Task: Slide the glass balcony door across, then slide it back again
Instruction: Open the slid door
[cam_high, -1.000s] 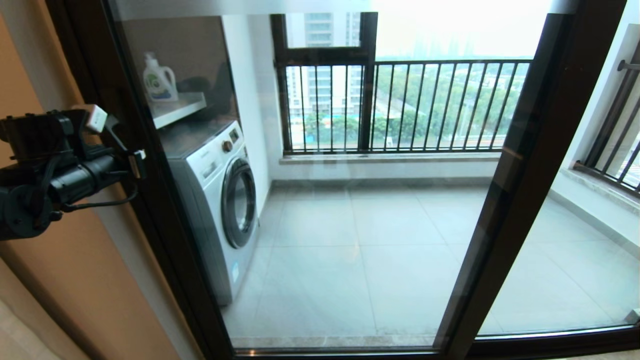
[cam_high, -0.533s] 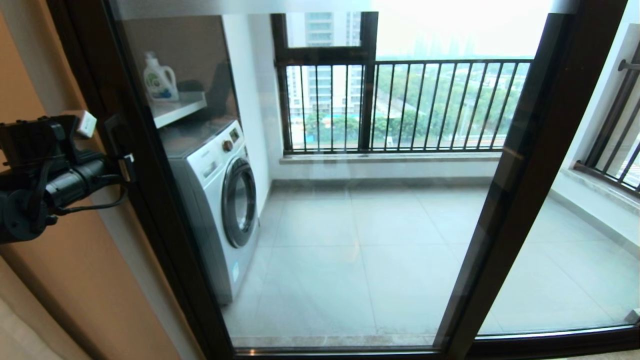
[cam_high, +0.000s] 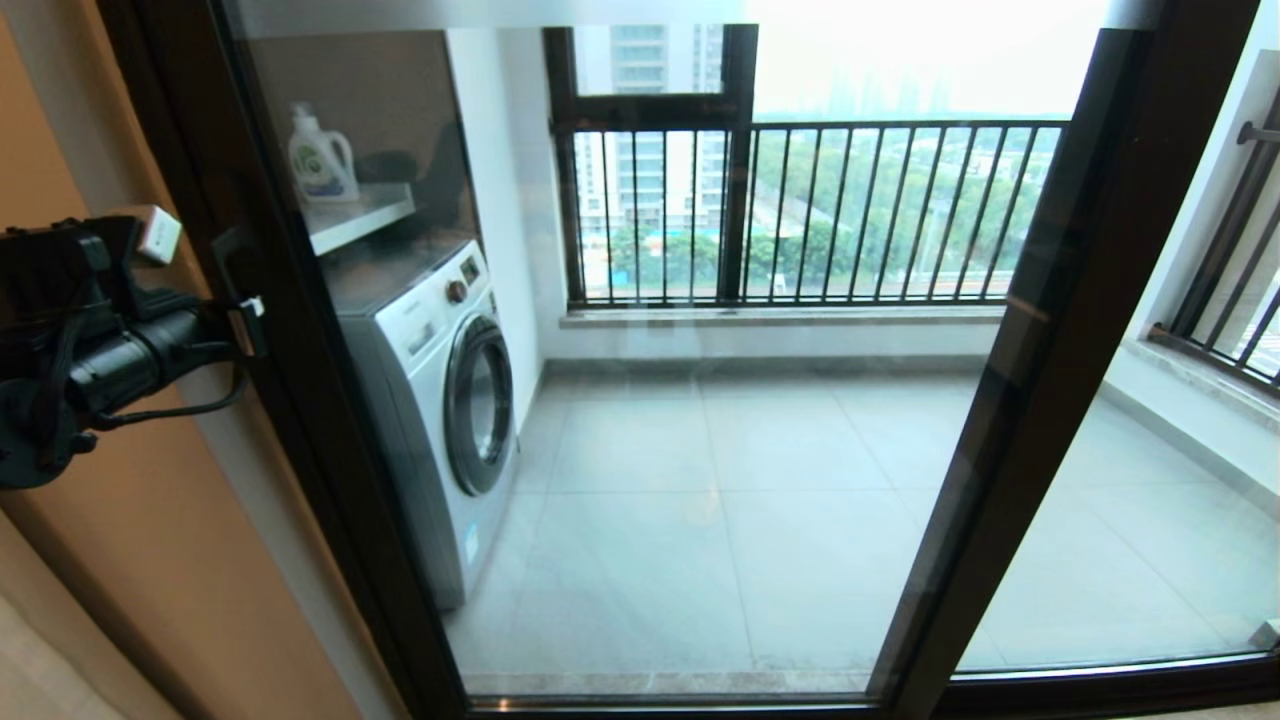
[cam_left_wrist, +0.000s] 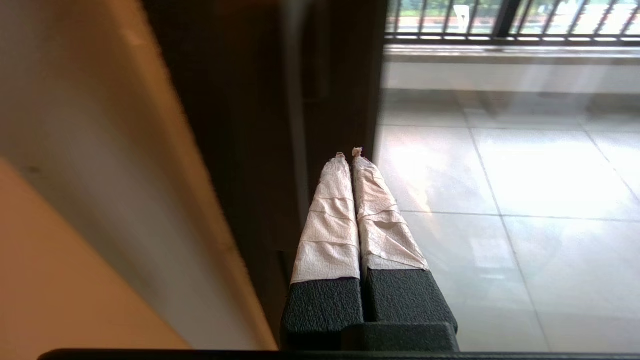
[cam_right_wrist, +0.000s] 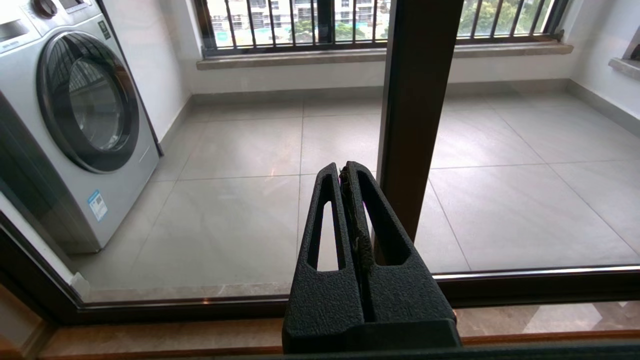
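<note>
two clenched pincers — left pincer (cam_left_wrist: 348, 154) tape-wrapped, tips against glass balcony door's (cam_high: 700, 400) slim dark upright — right pincer (cam_right_wrist: 345, 170) ribbed black

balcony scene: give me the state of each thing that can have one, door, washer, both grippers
glass balcony door: closed against the left side of the frame
washing machine: round door shut
left gripper: shut, empty, tips at the door's left upright
right gripper: shut, empty, low in front of the glass
detergent bottle: upright on the shelf, capped

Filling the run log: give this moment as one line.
left gripper: shut, tips at the dark left upright of the glass balcony door | right gripper: shut, idle, facing the glass | door: spans the opening
</note>
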